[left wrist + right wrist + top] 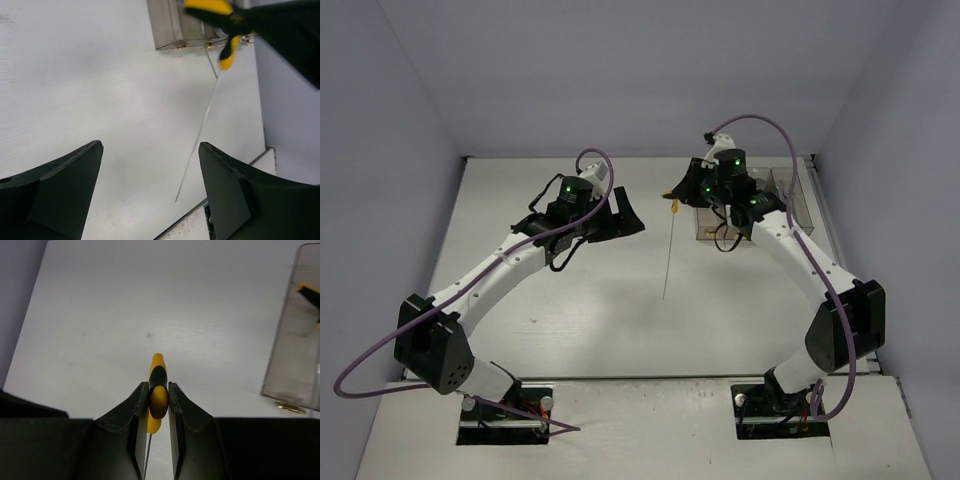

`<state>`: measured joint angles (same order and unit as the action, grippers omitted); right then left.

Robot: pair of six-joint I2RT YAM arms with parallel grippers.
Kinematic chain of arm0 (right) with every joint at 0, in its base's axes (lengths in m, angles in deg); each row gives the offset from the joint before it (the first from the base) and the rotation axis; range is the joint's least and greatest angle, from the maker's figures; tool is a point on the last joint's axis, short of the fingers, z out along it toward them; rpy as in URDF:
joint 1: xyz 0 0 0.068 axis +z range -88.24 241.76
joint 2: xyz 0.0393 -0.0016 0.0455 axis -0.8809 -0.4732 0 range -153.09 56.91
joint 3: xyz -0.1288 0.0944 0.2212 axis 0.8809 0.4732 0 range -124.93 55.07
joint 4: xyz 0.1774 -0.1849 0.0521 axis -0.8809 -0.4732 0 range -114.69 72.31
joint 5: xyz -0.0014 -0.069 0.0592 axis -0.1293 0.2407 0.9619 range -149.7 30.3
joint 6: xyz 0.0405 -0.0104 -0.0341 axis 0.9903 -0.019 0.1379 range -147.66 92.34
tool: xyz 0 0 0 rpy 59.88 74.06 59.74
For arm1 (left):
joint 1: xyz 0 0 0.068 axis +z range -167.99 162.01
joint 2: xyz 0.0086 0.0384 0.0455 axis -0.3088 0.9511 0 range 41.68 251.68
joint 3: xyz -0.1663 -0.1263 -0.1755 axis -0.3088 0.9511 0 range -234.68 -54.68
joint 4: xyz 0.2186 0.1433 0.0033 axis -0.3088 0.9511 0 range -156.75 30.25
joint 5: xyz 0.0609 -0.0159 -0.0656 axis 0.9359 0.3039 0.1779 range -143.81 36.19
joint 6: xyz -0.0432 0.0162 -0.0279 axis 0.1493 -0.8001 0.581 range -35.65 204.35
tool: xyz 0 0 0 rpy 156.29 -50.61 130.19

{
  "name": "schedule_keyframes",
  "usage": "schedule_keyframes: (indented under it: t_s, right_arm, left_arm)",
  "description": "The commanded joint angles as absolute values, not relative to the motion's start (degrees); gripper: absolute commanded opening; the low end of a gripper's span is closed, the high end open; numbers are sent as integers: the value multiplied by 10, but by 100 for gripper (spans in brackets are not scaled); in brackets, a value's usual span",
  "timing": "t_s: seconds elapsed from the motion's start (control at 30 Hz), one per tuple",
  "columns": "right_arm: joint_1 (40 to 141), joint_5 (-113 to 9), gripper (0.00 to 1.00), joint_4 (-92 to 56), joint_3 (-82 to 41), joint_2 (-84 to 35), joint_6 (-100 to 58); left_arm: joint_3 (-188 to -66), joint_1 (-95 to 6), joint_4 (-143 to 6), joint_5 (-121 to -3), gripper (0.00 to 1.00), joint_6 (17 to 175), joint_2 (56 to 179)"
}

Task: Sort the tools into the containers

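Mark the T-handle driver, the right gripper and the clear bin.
T-handle driver [158,374]: right wrist view, on its yellow-black handle.
right gripper [158,388]: right wrist view, midway between its fingertips.
clear bin [292,330]: right wrist view, on its side wall.

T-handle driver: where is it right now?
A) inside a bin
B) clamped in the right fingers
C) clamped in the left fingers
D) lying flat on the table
B: in the right wrist view the driver has its yellow-black handle pinched between the right fingers, while the left fingers stand open with nothing between them.
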<state>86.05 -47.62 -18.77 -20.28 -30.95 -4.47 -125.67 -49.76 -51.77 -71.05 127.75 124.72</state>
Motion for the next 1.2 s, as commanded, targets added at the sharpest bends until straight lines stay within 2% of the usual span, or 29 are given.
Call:
schedule_keyframes:
  t_s: [0.0, 0.3, 0.53, 1.0, 1.13, 1.17]
  right_arm:
    - [826, -514, 0, -179, -242, -306, -113]
    - [770, -644, 0, -237, -333, -425, -202]
    - [756, -690, 0, -269, -449, -537, -254]
    - [756, -715, 0, -274, -571, -680, -321]
    - [756, -703, 5, -274, -585, -711, -321]
    - [756, -701, 9, -274, -587, -715, -321]
  left_arm:
    - [-1289, -492, -460, -660, 76, 1230, 1214]
    - [-1224, -469, -376, -611, 76, 1192, 1144]
    - [-1174, -449, -347, -601, 76, 1192, 1094]
    - [-1166, -440, -312, -596, 76, 1191, 1069]
    - [-1168, -438, -306, -594, 76, 1191, 1068]
    - [-1170, -438, -304, -593, 76, 1191, 1067]
